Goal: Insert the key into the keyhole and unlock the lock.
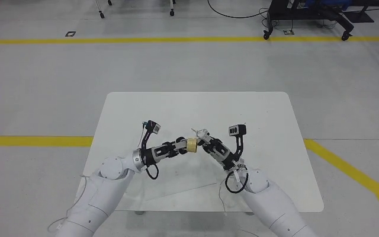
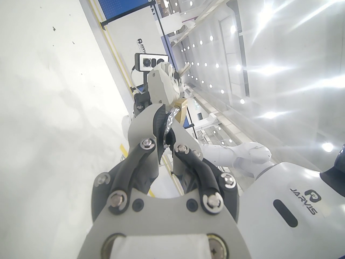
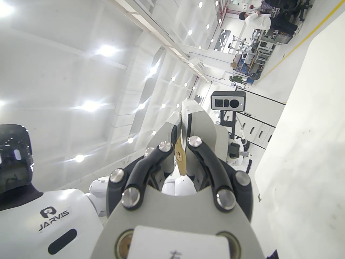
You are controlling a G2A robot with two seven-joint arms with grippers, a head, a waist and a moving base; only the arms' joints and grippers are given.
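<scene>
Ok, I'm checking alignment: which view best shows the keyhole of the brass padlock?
The right wrist view: the keyhole shows dark in the brass padlock's narrow face, turned toward that camera. The left wrist view shows another side; the top view, just a small brass block.

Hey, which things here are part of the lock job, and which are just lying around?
Job: small brass padlock, in the left gripper; flat brass-coloured key, in the right gripper.
Just around: white rectangular table; black wheeled cart and yellow floor lines beyond it.
</scene>
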